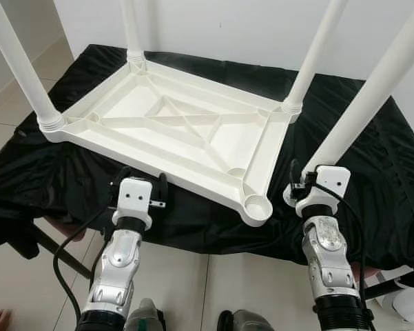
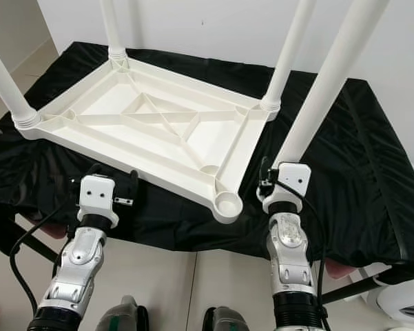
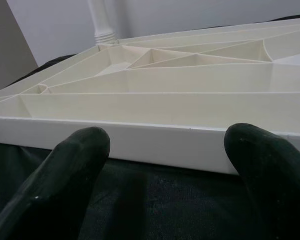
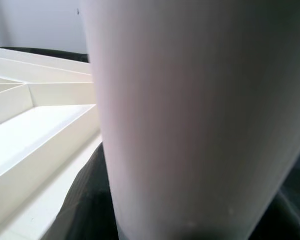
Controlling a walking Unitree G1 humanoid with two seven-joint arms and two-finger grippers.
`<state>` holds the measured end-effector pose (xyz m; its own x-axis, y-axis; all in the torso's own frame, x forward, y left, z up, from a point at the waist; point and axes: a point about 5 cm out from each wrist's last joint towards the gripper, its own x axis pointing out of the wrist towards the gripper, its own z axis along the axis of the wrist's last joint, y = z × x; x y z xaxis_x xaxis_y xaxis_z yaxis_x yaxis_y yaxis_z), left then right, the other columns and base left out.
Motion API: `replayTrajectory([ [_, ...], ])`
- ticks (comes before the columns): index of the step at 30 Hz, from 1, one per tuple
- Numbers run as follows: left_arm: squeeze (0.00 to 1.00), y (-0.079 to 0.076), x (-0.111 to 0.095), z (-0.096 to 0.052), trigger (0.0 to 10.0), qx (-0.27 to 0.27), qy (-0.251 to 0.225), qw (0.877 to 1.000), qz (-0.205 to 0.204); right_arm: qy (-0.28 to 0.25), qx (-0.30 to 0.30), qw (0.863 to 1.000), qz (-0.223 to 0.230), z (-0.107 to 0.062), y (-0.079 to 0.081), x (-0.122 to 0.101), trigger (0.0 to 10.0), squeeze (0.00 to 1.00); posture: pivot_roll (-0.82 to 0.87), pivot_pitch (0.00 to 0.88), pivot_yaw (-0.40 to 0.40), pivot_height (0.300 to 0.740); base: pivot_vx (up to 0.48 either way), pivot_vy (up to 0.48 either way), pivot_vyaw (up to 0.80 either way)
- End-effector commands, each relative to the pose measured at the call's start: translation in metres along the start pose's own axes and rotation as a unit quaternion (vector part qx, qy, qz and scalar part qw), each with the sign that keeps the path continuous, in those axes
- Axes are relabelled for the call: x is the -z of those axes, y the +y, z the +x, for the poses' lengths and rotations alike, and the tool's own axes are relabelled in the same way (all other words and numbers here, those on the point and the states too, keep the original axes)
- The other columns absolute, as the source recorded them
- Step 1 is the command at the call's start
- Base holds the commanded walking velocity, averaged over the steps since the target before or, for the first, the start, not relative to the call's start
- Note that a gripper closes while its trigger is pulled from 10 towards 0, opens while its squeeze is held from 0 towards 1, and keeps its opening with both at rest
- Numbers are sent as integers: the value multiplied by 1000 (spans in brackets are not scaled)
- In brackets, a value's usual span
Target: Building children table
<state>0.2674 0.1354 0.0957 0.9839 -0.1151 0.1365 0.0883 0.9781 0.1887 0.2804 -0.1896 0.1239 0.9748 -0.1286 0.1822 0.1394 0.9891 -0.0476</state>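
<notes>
Nearest the camera, 2 silver arms reach up toward the edge of a surface draped in a black cloth [image 1: 69, 172]. On that cloth lies the white plastic tabletop [image 1: 172, 131], upside down, its ribbed underside and crossed braces facing up.

The left gripper [image 1: 139, 181] sits at the tabletop's near long rim, just short of it. In the left wrist view its 2 black fingers [image 3: 65, 170] are spread apart with nothing between them, the white rim running across just beyond their tips and dark cloth under them.

The right gripper [image 2: 279, 181] is beside the tabletop's near right corner, a little to its right. It is clasped around the lower end of a loose white leg [image 2: 330, 76], which slants up and away from it. In the right wrist view the leg [image 4: 189, 115] stands very close to the lens, with the tabletop's rim off to one side.

At that same near right corner of the tabletop is an empty round socket [image 1: 257, 205], open upward, with no leg in it.

The other 3 corners each carry a leg standing up from a ribbed collar: the near left leg [image 1: 21, 69], the far left leg [image 1: 131, 31] and the far right leg [image 1: 313, 55].

Beyond the tabletop's far edge the cloth ends at a plain white wall [image 1: 248, 27]. Pale tiled floor [image 1: 179, 283] shows below the cloth's near edge.
</notes>
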Motion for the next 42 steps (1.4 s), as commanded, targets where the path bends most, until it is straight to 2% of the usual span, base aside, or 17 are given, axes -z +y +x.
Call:
replayTrajectory([
  [1,0,2,3,0,10000,-20,4,1000,-1,0,3,1000,0,1,-2,2,10000,0,39,38,-39,740,0,0,0],
  [5,0,3,2,-1,10000,-23,3,1000,-7,-3,1,1000,4,0,-2,2,10000,0,41,37,-40,740,0,0,0],
  [10,0,3,5,-3,10000,-25,18,998,-46,-10,-15,1000,12,-4,2,6,10000,0,41,37,-40,740,0,0,0],
  [29,0,2,7,-3,10000,-19,17,999,-43,2,-21,1000,11,-12,4,18,10000,0,41,35,-30,740,0,0,0],
  [42,0,4,3,2,10000,-11,7,999,-39,-6,-21,1000,14,-8,5,19,10000,0,44,16,-25,740,0,0,0],
])
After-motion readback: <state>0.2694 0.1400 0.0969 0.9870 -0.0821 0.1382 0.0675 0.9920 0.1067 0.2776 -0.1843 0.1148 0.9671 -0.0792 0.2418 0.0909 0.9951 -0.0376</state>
